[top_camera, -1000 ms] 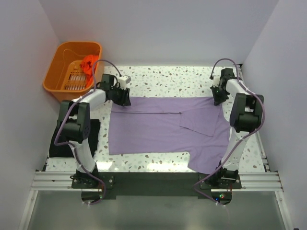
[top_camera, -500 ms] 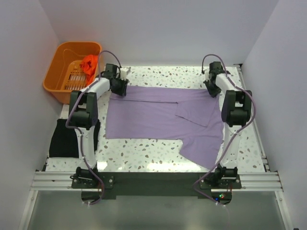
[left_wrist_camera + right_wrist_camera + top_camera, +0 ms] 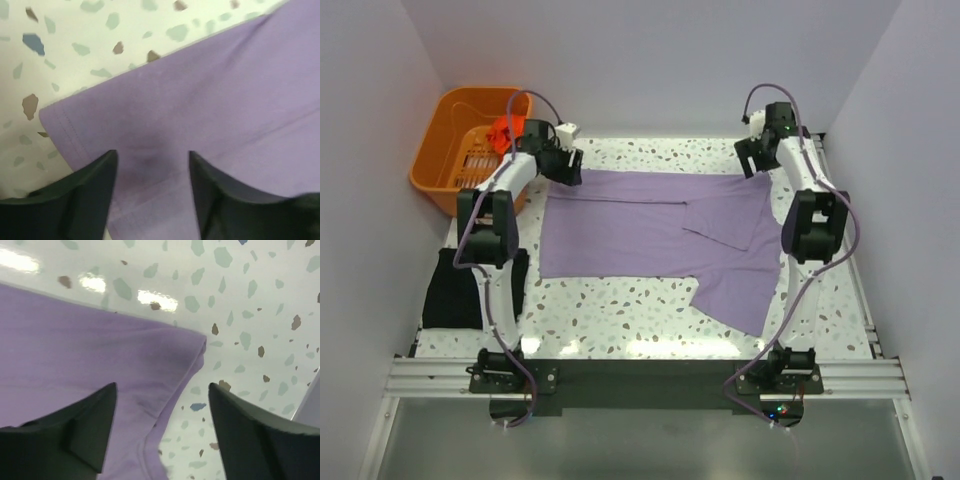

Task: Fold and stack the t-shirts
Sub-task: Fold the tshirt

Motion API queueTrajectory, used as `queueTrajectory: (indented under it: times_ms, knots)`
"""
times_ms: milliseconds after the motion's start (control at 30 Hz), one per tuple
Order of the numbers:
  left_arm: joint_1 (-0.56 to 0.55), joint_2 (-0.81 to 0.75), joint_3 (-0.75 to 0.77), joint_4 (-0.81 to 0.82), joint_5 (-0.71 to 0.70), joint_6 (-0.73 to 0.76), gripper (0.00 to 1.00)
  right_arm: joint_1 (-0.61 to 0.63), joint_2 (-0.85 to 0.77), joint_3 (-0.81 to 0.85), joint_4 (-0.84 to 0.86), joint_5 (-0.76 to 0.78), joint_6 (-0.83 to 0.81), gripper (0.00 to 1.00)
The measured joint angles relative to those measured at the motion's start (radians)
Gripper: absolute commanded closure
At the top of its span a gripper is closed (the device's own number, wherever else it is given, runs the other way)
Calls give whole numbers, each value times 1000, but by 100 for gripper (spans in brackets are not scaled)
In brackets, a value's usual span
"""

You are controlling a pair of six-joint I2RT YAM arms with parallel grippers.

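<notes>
The lilac-purple t-shirt (image 3: 650, 235) lies spread on the speckled table, one part folded over its middle and a flap hanging toward the near right. My left gripper (image 3: 568, 168) hovers over its far left corner (image 3: 150, 115), jaws open with only flat cloth below. My right gripper (image 3: 756, 160) stands open above the far right corner (image 3: 150, 365), gripping nothing. A black t-shirt (image 3: 470, 290) lies folded at the table's left edge. The orange-red t-shirt (image 3: 504, 133) is bunched inside the basket.
The orange plastic basket (image 3: 448, 150) stands at the far left corner, beyond the left arm. White walls close in the table on both sides and at the back. Bare speckled table (image 3: 620, 320) shows in front of the purple shirt.
Both arms carried the purple shirt's far edge toward the back wall, then opened and let go of its corners. The shirt now lies farther back and flatter.
</notes>
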Motion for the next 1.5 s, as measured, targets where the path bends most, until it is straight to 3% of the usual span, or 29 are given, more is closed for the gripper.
queueTrajectory:
  times_ms: [67,233,367,567,733,900,1333,1500]
  knots:
    - [0,-57,-26,-3,53,15,19,-1,-72,-30,-26,-61,-22,1]
    - [0,-335,-179,-34,204,105,16,-1,-318,-143,-172,-209,-166,2]
    - [0,-570,-347,-106,301,246,20,-1,-522,-307,-348,-311,-362,9]
    - [1,-797,-669,-269,360,486,27,2,-744,-761,-509,-326,-554,26]
    - [2,-883,-852,-377,367,611,30,61,-906,-1112,-499,-285,-614,33]
    - [2,-937,-931,-401,365,671,31,157,-1037,-1296,-436,-236,-623,37]
    - [3,-914,-959,-336,311,657,31,311,-1043,-1492,-158,-99,-611,45]
    - [30,-888,-959,-296,298,605,32,361,-1020,-1503,-109,-27,-606,65]
